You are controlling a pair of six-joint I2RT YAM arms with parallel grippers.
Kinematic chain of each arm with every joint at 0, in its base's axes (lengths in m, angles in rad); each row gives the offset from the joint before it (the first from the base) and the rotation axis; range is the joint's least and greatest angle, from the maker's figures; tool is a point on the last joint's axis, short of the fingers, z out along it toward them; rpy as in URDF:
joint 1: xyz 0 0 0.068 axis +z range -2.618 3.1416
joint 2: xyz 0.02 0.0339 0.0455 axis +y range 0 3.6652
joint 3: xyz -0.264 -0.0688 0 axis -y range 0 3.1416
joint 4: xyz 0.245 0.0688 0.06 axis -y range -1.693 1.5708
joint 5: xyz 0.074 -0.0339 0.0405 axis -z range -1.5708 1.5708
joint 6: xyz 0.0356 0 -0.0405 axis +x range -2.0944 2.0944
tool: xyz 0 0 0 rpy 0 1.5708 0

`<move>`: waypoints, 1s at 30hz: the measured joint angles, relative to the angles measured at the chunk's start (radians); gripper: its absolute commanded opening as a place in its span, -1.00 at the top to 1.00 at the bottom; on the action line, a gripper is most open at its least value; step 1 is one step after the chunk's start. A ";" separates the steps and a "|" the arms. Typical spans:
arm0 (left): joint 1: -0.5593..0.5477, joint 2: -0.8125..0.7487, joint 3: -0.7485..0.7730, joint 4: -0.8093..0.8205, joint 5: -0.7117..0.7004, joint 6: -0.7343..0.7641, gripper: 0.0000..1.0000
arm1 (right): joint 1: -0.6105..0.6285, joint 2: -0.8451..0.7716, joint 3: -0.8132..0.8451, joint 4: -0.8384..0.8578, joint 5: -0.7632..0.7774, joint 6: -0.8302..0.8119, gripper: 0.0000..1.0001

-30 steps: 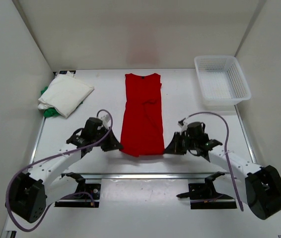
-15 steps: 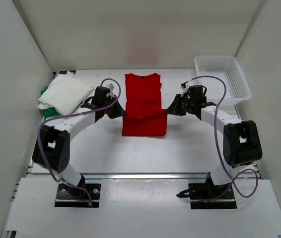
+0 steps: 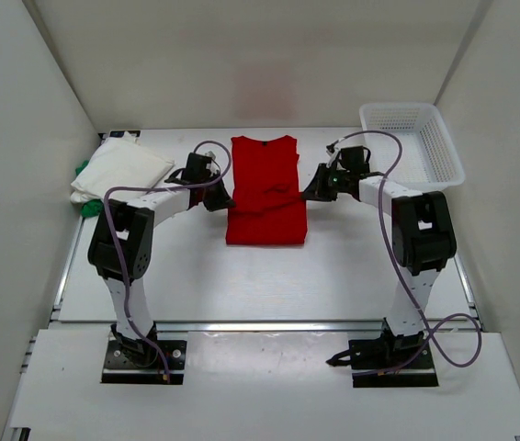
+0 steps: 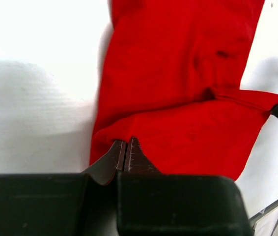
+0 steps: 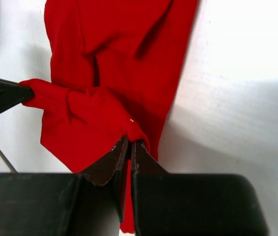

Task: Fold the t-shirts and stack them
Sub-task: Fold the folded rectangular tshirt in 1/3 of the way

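The left gripper (image 4: 127,143) and the right gripper (image 5: 129,143) each pinch tight on an edge of the red shirt (image 3: 265,219), its near half doubled over.

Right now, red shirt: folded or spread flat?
Mid-fold. The red shirt has its near end doubled back over its middle; the left gripper and right gripper each pinch a corner of that edge.

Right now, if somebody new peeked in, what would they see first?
The bright red t-shirt in the middle of the table, its near part doubled over, with the left gripper and the right gripper each pinched shut on one side of it. Next, the white t-shirt lying on the green t-shirt at the far left, and the white basket at the far right.
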 measured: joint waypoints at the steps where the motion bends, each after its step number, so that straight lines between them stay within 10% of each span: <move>1: 0.003 0.005 0.000 0.005 -0.001 -0.001 0.99 | 0.000 0.012 0.014 -0.001 0.000 -0.002 1.00; 7: 0.015 0.038 0.018 0.052 0.005 -0.010 0.88 | -0.004 0.056 0.032 0.000 0.001 -0.004 0.99; 19: 0.066 0.026 0.004 0.154 0.054 -0.071 -0.10 | -0.028 0.057 0.056 -0.039 0.015 -0.018 0.34; 24: 0.085 -0.168 -0.140 0.249 0.024 -0.118 0.28 | 0.029 -0.086 0.054 -0.056 0.097 -0.062 1.00; 30: -0.070 -0.280 -0.359 0.407 0.034 -0.158 0.46 | 0.190 -0.085 0.065 -0.021 0.114 -0.086 1.00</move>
